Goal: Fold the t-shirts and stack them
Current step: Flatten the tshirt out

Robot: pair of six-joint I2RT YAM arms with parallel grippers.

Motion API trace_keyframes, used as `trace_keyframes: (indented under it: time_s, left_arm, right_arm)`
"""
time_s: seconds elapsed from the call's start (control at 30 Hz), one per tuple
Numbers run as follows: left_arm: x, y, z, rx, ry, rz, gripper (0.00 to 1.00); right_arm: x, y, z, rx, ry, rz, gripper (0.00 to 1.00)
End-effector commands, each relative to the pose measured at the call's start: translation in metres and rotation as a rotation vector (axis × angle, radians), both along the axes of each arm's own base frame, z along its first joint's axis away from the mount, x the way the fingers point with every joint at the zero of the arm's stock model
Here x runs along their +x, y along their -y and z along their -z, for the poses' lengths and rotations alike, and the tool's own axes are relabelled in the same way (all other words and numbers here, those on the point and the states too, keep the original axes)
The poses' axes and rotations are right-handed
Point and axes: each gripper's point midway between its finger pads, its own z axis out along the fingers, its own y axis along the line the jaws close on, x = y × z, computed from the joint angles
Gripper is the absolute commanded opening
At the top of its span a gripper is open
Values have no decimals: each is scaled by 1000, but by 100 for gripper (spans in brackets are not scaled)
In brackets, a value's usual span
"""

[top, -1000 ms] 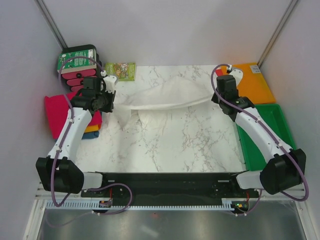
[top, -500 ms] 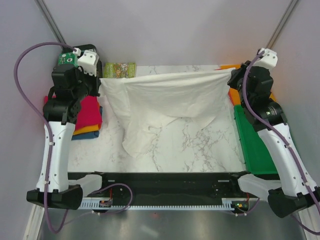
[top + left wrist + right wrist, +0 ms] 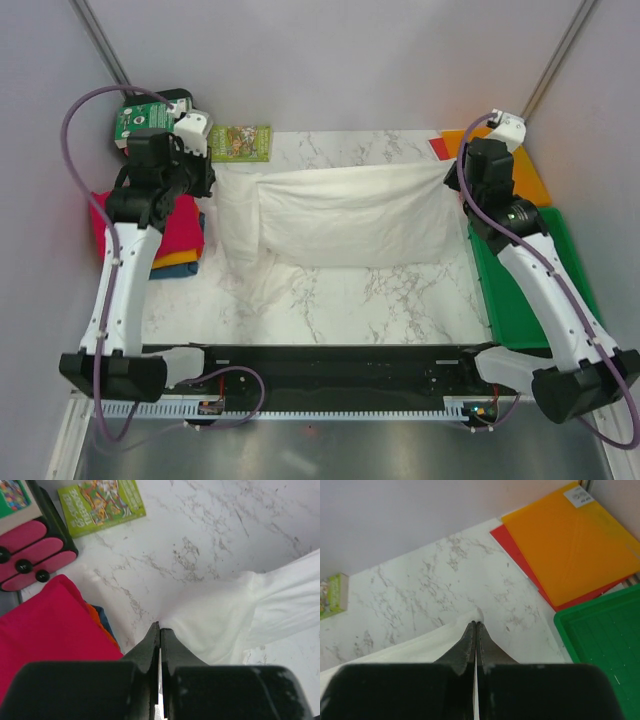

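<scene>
Found the white shirt [image 3: 340, 215] strung across the far half of the tabletop [image 3: 390, 300], held at both upper corners. Clamped the left hand [image 3: 159, 629] shut on the left corner, fingers pressed together with thin cloth pinched at the tips. Clamped the right hand [image 3: 476, 625] the same way on the right corner, only a small peak of white showing past the closed tips.

Noted the top edge pulled fairly straight between the two hands. Saw the body hanging in soft creases and the lower left part bunched in wrinkles on the marble.

Found open marble on the near side, from the shirt's lower hem to the arm bases, and a narrower bare strip behind it up to the grey wall [image 3: 340, 60].

Met tighter room on the left: the pile [image 3: 170, 225] of folded shirts just beside the shirt's left end, matte pink on top with orange and blue edges peeking beneath. Spotted a glossy green booklet [image 3: 240, 142] and a black box [image 3: 30, 545] with rounded pink fronts in the far left corner.

Saw, on the right, a green tray [image 3: 530, 270] with a raised rim along the tabletop's edge, and a flat, smooth orange sheet [image 3: 575, 545] lying over a red sheet [image 3: 512, 547] in the far corner.
</scene>
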Motion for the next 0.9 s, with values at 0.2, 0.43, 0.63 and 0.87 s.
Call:
trace_keyframes:
  time_s: [0.2, 0.43, 0.63, 0.87]
  left_arm:
    - [-17, 4, -96, -54, 249, 18, 2]
    - [-114, 15, -151, -129, 402, 81, 2]
    - [-154, 7, -154, -108, 467, 59, 2]
    - [-101, 10, -101, -67, 319, 80, 2]
  right_arm:
    - [-11, 9, -61, 29, 162, 9, 0]
    - [-75, 31, -121, 19, 280, 12, 0]
    - [-106, 38, -146, 47, 344, 10, 0]
    - [-57, 27, -103, 25, 215, 37, 0]
